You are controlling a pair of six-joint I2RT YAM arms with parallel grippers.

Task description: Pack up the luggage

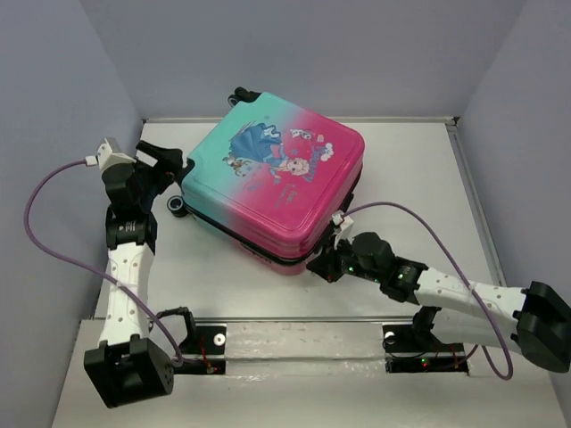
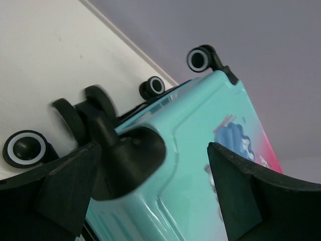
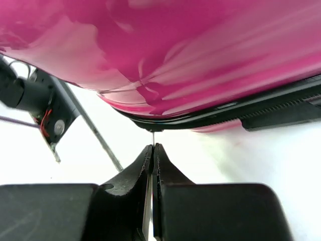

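Note:
The luggage point(image 1: 277, 178) lies flat and closed on the white table, teal end to the left, pink end near, princess print on top. My left gripper point(image 1: 174, 174) is open at its teal left corner; in the left wrist view point(image 2: 150, 196) the jaws stand wide on either side of the teal shell point(image 2: 200, 150) and a black wheel housing point(image 2: 125, 160). My right gripper point(image 1: 323, 265) is at the near pink corner, shut on a thin metal zipper pull point(image 3: 152, 136) that hangs from the black zipper track point(image 3: 271, 108) under the pink shell point(image 3: 200, 50).
Grey walls enclose the table on the left, back and right. A metal rail point(image 1: 303, 343) with the arm mounts runs along the near edge. Purple cables loop beside each arm. Black wheels point(image 2: 198, 59) stick out at the luggage's far left end.

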